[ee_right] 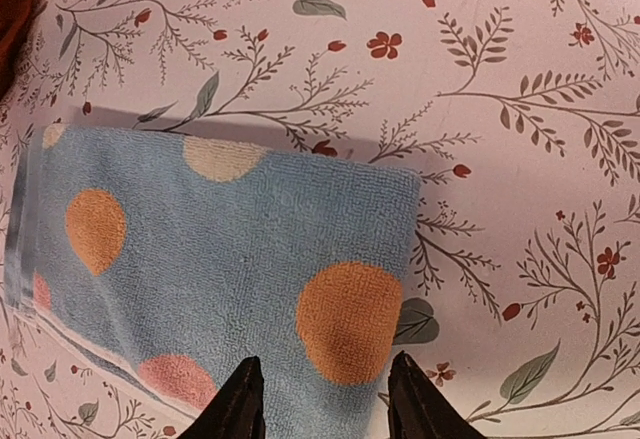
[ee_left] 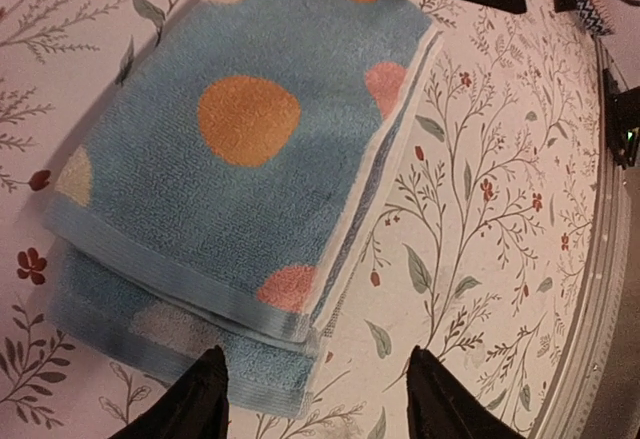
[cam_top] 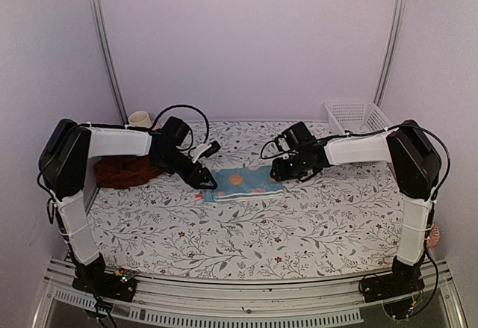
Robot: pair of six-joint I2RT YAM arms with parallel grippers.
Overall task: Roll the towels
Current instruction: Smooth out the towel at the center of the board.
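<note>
The light-blue towel (cam_top: 243, 184) with orange, pink and cream dots lies folded flat on the floral table cover, mid-table. It shows in the left wrist view (ee_left: 230, 159) and in the right wrist view (ee_right: 230, 269). My left gripper (cam_top: 206, 184) is open and empty over the towel's left end (ee_left: 315, 394), jaws spread above its corner. My right gripper (cam_top: 278, 171) is open and empty over the towel's right end (ee_right: 325, 399), jaws straddling an orange dot. The dark maroon towel (cam_top: 123, 169) lies crumpled at far left, partly behind the left arm.
A white plastic basket (cam_top: 357, 116) stands at the back right. A cream cup (cam_top: 139, 119) stands at the back left. The metal table rail (ee_left: 600, 259) runs along the near edge.
</note>
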